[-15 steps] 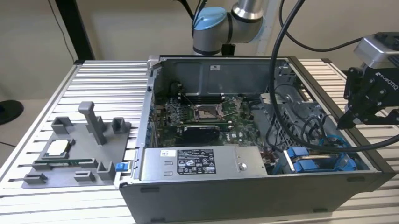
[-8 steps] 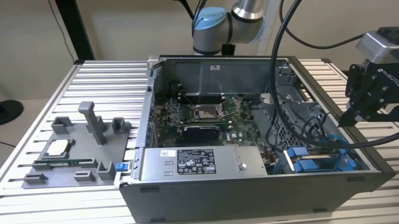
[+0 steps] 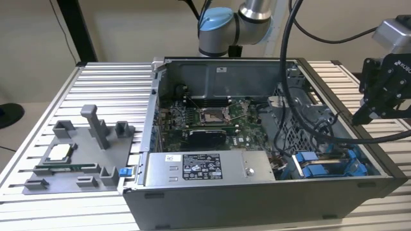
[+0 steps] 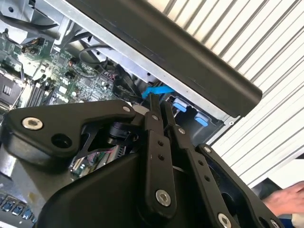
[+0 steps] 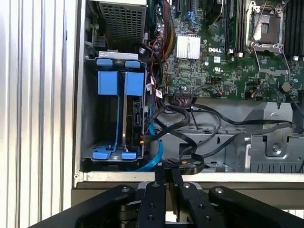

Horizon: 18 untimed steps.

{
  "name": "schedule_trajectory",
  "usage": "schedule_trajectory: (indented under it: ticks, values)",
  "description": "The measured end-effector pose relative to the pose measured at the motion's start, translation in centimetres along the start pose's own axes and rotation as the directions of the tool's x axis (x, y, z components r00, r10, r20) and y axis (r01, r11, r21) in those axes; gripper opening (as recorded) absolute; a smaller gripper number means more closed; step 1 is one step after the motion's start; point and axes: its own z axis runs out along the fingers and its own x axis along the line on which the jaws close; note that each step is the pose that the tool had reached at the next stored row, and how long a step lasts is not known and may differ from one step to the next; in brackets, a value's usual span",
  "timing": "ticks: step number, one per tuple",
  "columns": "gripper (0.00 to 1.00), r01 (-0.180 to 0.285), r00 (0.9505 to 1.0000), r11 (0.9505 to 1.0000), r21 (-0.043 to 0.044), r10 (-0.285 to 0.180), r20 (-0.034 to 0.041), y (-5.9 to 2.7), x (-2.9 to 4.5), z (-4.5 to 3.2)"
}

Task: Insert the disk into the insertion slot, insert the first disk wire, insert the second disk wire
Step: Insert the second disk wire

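Your tool (image 5: 166,176), clenched on nothing, hovers above the case's edge near loose black cables (image 5: 199,126) that it could snag.

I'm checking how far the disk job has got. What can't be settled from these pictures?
- Cable ends: in the first wrist view the black wires and the blue cable run behind the gripper, so their plugs are hidden.
- Slot depth: in the exterior view the case wall cuts off the insertion slot.
- Grip: in the second wrist view the gripper has its fingers together; nothing visible between them, but tips overlap the blue cable.
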Motion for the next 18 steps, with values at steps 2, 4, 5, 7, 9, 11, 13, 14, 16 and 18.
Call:
schedule_trajectory:
  ticks: [2,4,5,7,9,11,13,14,16,18]
  values:
    - [0.00,0.000,1.0000,1.0000,0.0023,0.000,0.0002,0.26,-0.03,-0.25]
    - [0.00,0.001,1.0000,0.9999,0.0102,-0.001,0.0000,0.80,-0.05,-0.34]
    - [0.00,0.001,1.0000,0.9999,0.0149,-0.001,-0.0001,1.09,-0.06,-0.35]
    - [0.00,0.003,1.0000,0.9997,0.0257,-0.003,-0.0002,1.72,-0.07,-0.35]
    - [0.00,0.004,1.0000,0.9993,0.0371,-0.004,-0.0006,2.40,-0.08,-0.34]
    - [0.00,0.005,1.0000,0.9988,0.0486,-0.005,-0.0008,3.10,-0.08,-0.31]
    - [0.00,0.006,1.0000,0.9982,0.0597,-0.006,-0.0009,3.82,-0.09,-0.27]
    - [0.00,0.007,1.0000,0.9979,0.0650,-0.006,-0.0011,4.18,-0.09,-0.25]
    - [0.00,0.008,1.0000,0.9971,0.0756,-0.008,-0.0013,4.90,-0.11,-0.21]
    - [0.00,0.009,1.0000,0.9963,0.0856,-0.008,-0.0016,5.62,-0.11,-0.17]
